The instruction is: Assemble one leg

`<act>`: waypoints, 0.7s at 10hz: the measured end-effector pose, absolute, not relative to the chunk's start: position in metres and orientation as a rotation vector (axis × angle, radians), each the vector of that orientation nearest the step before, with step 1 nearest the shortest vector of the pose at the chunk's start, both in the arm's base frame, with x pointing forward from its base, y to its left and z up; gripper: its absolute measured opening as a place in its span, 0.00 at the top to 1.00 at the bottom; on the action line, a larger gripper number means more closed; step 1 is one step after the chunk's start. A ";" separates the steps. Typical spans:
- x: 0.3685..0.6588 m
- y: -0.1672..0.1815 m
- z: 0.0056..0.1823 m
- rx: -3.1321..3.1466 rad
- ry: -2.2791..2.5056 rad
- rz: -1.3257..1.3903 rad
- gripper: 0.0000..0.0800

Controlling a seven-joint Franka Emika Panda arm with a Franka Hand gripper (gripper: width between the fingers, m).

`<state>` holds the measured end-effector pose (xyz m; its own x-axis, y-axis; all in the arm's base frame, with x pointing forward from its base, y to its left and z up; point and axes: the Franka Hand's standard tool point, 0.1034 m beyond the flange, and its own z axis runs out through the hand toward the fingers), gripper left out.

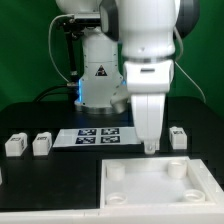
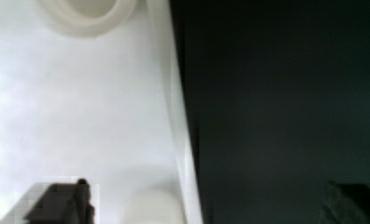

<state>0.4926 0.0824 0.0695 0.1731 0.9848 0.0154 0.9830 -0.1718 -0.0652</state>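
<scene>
At the panel's far edge: the gripper [image 1: 149, 147] is hanging nose-down over the rim of the white panel [image 1: 160, 195], its dark fingertips [image 2: 57, 203] standing well apart with nothing clamped between them.
Leg position: the leg [image 1: 177, 137] is sitting on the black worktop [image 1: 40, 172], just beside the gripper on the exterior view's right and apart from the panel; a second leg [image 1: 42, 144] and a third leg [image 1: 14, 145] are waiting on the exterior view's left, beyond the marker board [image 1: 98, 138].
Step in hand, as I judge it: reaching for the nearest leg, no leg yet sitting in a socket [image 2: 84, 12].
Doing it well: moving sideways clear of the panel rim first, centring the jaws on the leg's flat sides, then closing squarely so it is not tipping.
Materials and shapes: the legs are looking like stubby matt white blocks with a dark-patterned face; the panel is showing smooth, hard, flat white with round raised socket rings; the worktop is reading as dull black.
</scene>
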 end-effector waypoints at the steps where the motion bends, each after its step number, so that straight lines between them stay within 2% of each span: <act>1: 0.485 0.093 0.073 -2.472 -1.841 0.058 0.19; 3: 0.473 0.115 0.080 -2.677 -1.549 0.067 0.19; 7: 0.472 0.116 0.079 -2.894 -1.088 0.081 0.19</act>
